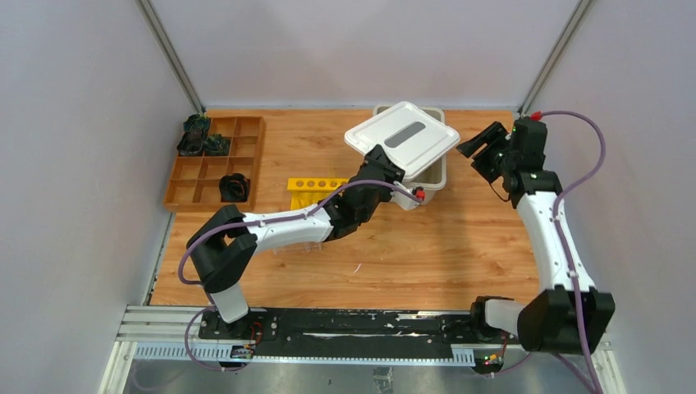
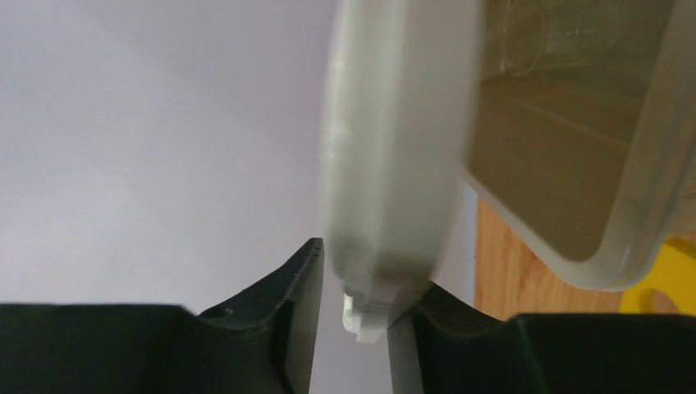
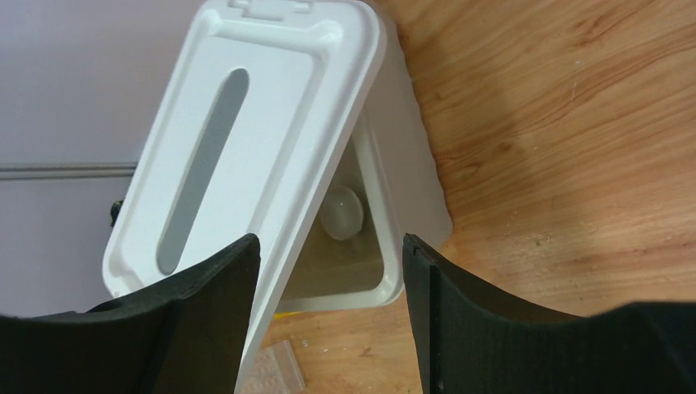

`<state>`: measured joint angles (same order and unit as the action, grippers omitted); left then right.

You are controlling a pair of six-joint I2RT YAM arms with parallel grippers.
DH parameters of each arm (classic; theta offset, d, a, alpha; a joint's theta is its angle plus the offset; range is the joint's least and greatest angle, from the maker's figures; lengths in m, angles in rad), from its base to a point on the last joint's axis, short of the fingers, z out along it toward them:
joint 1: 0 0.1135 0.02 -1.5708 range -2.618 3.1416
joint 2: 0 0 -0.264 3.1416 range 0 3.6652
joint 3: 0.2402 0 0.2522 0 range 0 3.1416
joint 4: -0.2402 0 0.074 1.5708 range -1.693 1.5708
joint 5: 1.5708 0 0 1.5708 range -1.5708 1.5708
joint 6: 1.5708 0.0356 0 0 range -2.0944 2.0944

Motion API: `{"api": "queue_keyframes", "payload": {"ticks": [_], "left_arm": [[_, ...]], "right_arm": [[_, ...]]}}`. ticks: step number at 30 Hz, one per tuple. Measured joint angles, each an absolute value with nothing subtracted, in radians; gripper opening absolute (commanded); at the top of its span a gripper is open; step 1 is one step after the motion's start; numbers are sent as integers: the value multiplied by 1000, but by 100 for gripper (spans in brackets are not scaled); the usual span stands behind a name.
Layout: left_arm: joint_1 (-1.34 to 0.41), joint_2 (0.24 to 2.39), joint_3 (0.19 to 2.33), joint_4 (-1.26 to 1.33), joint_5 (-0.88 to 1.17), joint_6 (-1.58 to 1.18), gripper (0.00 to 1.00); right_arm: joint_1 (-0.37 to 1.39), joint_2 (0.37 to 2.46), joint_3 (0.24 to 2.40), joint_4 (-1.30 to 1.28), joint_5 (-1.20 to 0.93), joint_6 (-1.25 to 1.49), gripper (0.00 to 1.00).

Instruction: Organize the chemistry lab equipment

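From above, the left pincer clamps the near edge of the white lid. It tilts the lid up over the pale bin at the middle of the counter's far edge, presumably to get at the glassware inside. The right pincer hangs spread and empty toward the far right corner, seemingly ready to reach in.

The left wrist view shows the lid's rim pinched between both fingers.

In the right wrist view a clear glass beaker sits in the bin under the raised lid. A clear plastic rack lies on the wood near the bin. I can read no writing anywhere.
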<state>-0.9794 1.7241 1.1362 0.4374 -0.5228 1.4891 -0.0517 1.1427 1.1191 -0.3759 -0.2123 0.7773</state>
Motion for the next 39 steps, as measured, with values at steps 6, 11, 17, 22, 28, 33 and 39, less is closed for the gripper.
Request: {"api": "queue_keyframes", "payload": {"ticks": [6, 11, 17, 22, 28, 33, 39], "left_arm": [[-1011, 1737, 1114, 431, -546, 1485, 61], [-1023, 1744, 1102, 400, -556, 1463, 81], [-1032, 1744, 1116, 294, -563, 1400, 100], [-1033, 1742, 1217, 89, -529, 1286, 100], [-1034, 1742, 1360, -244, -399, 1135, 100], [-1035, 1742, 1486, -469, -226, 1061, 100], [-1019, 1756, 1657, -711, -47, 976, 100]], "right_arm": [[-52, 1330, 1131, -337, -248, 775, 68], [-52, 1480, 1229, -336, -283, 760, 68], [-48, 1543, 1289, -339, -307, 735, 64], [-44, 1585, 1320, -343, -312, 705, 53], [-44, 1619, 1351, -371, -311, 662, 42], [-44, 1641, 1394, -393, -311, 634, 35], [-44, 1694, 1485, -430, -302, 589, 30]]}}
